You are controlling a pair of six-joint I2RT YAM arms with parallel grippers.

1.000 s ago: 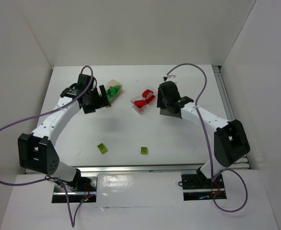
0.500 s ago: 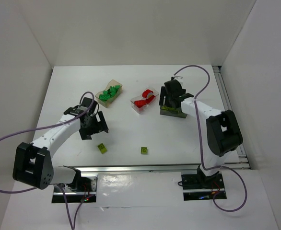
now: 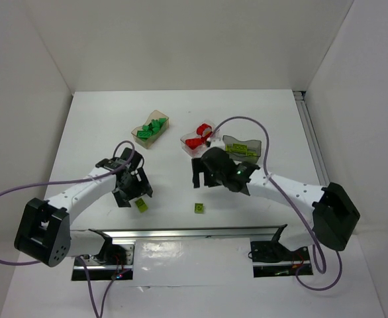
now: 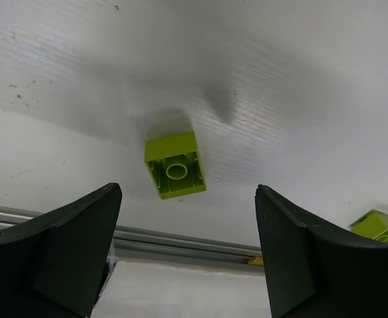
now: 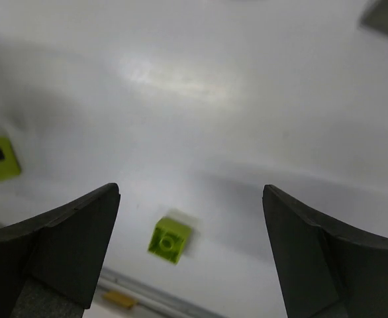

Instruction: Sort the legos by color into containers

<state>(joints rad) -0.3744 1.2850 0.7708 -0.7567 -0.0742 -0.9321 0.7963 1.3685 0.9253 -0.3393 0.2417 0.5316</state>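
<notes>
Looking light, hard and slippery, the lime brick [image 4: 175, 173] near the open left jaws wants pinching on flat sides.

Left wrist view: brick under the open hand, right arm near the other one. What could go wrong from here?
1. Left brick lies skewed to the open left hand; closing may catch its corners and twist it out.
2. Right hand view is blurred, and right brick sits off-centre, nearer one finger; descending may knock it.
3. Both bricks lie near the front rail; a nudge could push them over it.
</notes>
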